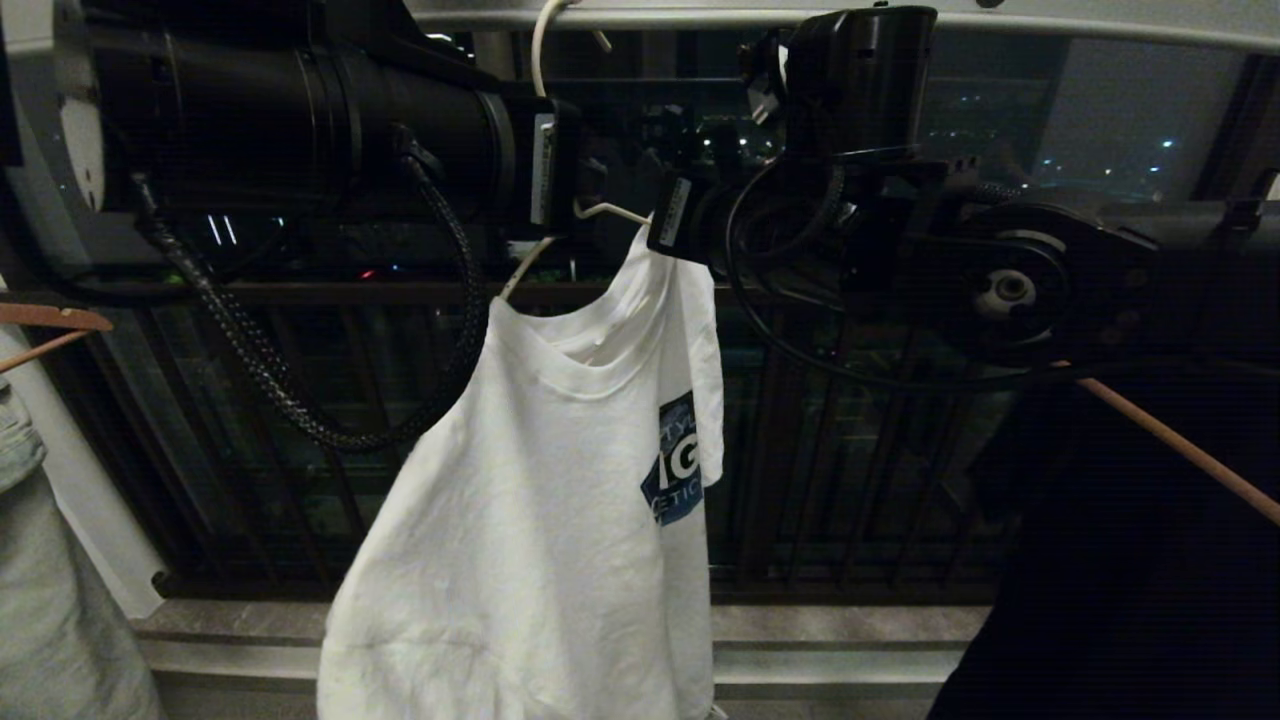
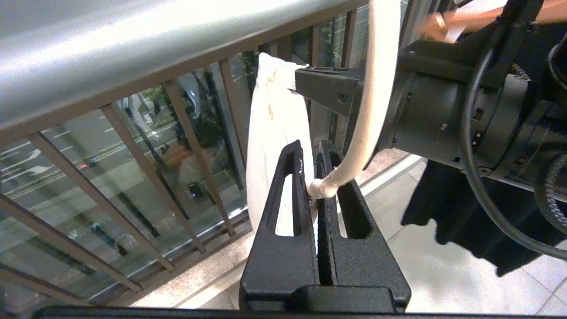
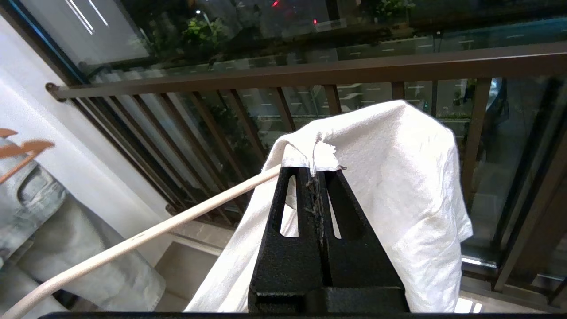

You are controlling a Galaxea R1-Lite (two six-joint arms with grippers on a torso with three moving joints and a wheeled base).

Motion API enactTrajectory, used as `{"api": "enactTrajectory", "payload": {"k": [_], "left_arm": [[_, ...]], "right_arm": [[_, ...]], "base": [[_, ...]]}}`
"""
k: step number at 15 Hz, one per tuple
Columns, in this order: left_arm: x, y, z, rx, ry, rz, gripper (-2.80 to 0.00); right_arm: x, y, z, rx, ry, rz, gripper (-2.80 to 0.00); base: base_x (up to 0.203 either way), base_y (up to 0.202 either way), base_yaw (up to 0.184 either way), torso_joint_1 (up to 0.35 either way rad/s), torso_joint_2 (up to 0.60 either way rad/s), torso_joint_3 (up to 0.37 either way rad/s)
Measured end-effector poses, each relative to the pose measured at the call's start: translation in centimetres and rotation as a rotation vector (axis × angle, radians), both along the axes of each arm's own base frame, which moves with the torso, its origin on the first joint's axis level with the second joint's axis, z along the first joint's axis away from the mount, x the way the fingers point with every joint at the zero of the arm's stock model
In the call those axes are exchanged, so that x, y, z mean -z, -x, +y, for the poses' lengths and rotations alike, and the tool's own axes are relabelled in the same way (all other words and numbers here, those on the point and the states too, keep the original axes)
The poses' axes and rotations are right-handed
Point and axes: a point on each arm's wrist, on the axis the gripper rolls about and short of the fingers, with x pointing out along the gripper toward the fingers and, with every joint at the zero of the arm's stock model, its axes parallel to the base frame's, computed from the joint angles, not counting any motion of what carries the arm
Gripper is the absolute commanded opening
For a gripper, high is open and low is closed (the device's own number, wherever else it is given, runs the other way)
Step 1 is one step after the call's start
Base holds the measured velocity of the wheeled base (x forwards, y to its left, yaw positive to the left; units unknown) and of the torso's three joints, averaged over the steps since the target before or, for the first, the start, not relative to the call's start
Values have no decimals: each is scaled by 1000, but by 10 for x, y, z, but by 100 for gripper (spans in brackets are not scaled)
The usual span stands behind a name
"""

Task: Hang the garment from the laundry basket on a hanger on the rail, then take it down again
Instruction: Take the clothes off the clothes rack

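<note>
With our left gripper clamping the thin white wire hanger, our right gripper pinches the white cotton T-shirt's shoulder, already over the hanger's end and next to be let go.

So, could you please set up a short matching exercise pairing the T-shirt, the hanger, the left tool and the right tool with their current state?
Things:
1. T-shirt
2. hanger
3. left tool
4. right tool

States:
A. shut on a fold of white cloth
B. hooked over the rail
C. shut on the twisted wire neck
D. hanging with its blue logo showing

Pairs: 1-D, 2-B, 3-C, 4-A
</note>
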Motion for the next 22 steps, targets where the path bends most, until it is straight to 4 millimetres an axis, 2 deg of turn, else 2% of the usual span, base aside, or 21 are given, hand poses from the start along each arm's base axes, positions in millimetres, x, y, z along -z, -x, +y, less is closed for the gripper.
{"api": "enactTrajectory", "payload": {"k": [1, 2, 7, 11, 12, 13, 16, 19, 20, 22], "left_arm": [[0, 0, 0, -1, 0, 0, -280], [0, -1, 0, -3, -1, 1, -280], [2, -5, -1, -7, -1, 3, -280], [2, -6, -1, -11, -1, 5, -280], [3, -6, -2, -11, -2, 6, -280], [3, -6, -2, -10, -3, 7, -280], [3, -5, -2, -8, -4, 7, -280], [4, -6, -2, -9, -6, 9, -280], [4, -7, -2, -11, -7, 10, 0], [11, -9, 0, -18, -40, 50, 0]], "right_arm": [[0, 1, 0, -1, 1, 1, -280], [0, 2, -1, -2, 2, 3, 0], [0, 8, -2, -8, 5, 8, 0], [10, 17, -5, -21, 32, 42, 0], [13, 21, -7, -21, 43, 57, -18], [17, 25, -11, -20, 55, 73, -280], [20, 45, -25, -22, 85, 104, -280], [21, 72, -50, -31, 127, 149, -280], [21, 80, -57, -38, 145, 153, -280], [21, 94, -69, -58, 210, 125, -280]], "base": [[0, 0, 0, 0, 0, 0], [0, 0, 0, 0, 0, 0], [0, 0, 0, 0, 0, 0], [0, 0, 0, 0, 0, 0], [0, 0, 0, 0, 0, 0], [0, 0, 0, 0, 0, 0], [0, 0, 0, 0, 0, 0], [0, 0, 0, 0, 0, 0], [0, 0, 0, 0, 0, 0], [0, 0, 0, 0, 0, 0]]}}
